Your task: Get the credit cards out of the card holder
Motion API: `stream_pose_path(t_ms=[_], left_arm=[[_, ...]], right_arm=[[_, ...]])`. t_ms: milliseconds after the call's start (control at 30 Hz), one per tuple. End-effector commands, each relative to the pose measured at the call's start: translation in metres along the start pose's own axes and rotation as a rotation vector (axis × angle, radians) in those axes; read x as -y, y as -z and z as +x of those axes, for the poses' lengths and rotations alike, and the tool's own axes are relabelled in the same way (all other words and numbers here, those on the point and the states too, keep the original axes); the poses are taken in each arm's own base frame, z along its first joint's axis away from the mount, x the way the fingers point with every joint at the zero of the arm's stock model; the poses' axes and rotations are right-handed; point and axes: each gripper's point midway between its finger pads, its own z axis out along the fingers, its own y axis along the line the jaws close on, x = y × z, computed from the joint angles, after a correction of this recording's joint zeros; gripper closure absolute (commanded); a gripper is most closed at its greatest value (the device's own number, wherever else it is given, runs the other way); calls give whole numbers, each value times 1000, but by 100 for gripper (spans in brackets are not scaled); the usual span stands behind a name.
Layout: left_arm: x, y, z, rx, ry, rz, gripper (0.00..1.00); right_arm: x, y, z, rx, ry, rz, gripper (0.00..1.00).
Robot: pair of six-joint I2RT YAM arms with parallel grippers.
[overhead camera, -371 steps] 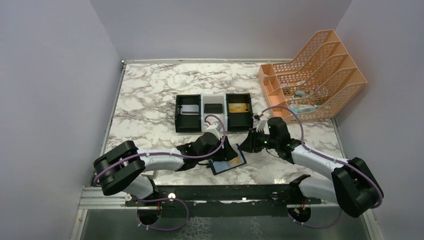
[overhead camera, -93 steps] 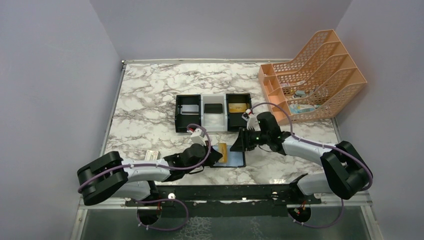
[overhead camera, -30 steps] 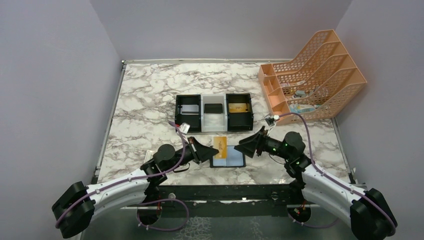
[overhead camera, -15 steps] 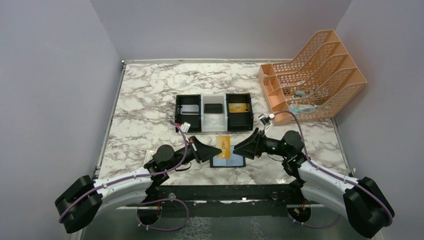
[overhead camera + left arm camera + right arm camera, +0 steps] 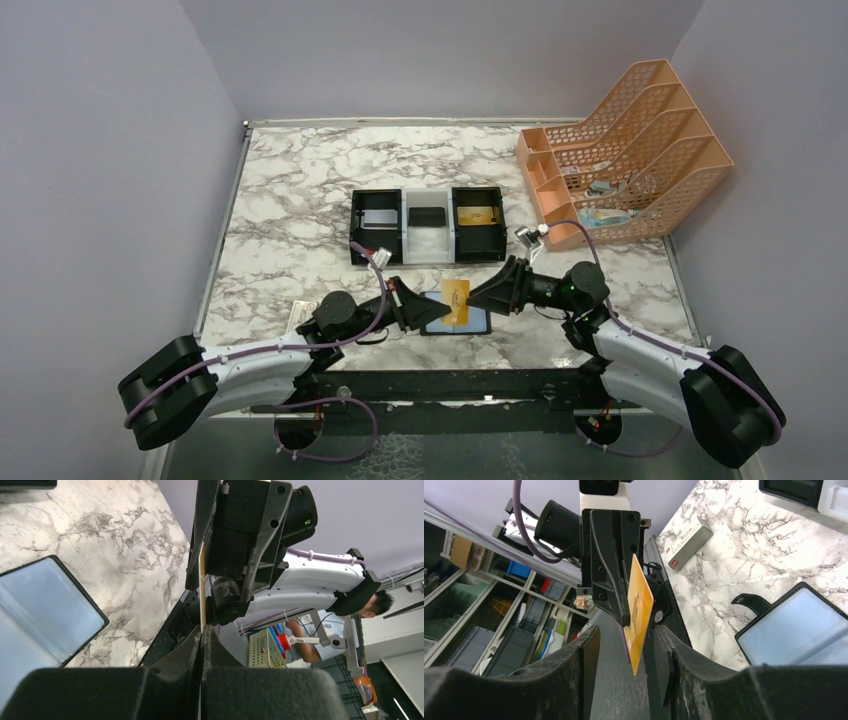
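Handover over the wallet: the left end effector (image 5: 443,308) is clamped on one edge of a gold-tan credit card (image 5: 456,296), raised over the open card holder (image 5: 476,322). The holder lies flat by the middle of the tabletop's (image 5: 290,200) near edge. Facing it, the right end effector (image 5: 475,295) has its jaws apart on either side of the card's opposite edge. A three-compartment tray (image 5: 376,258) sits toward the tabletop's centre.
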Motion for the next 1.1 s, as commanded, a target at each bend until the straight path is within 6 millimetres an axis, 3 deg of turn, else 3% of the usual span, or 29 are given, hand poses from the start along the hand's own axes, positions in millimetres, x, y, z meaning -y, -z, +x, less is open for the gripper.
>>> stream_pose_path(t_ms=[0,133,333,433,767,1000,1067], left_arm=[[24,-7,-5,18,-24,76,100],[28,-6,-6,25,-31,89,100],[28,-4,-7,32,-30,89,100],[30,-5,-7,32,-27,97,100],[41,-7,-11,47,-28,130,100],[33,-10,-9,48,-20,104,100],[33,-12,-9,45,-9,101,100]], right_arm=[[-18,-3,-4,-19,19,-77,58],[-15,-3,-1,-23,5,-73,68],[-22,-1,0,-21,15,-109,71],[-25,-1,1,-36,26,-122,82],[-22,-7,10,-94,19,-134,79],[-25,-7,13,-110,31,-151,98],[-26,-8,13,-116,26,-151,99]])
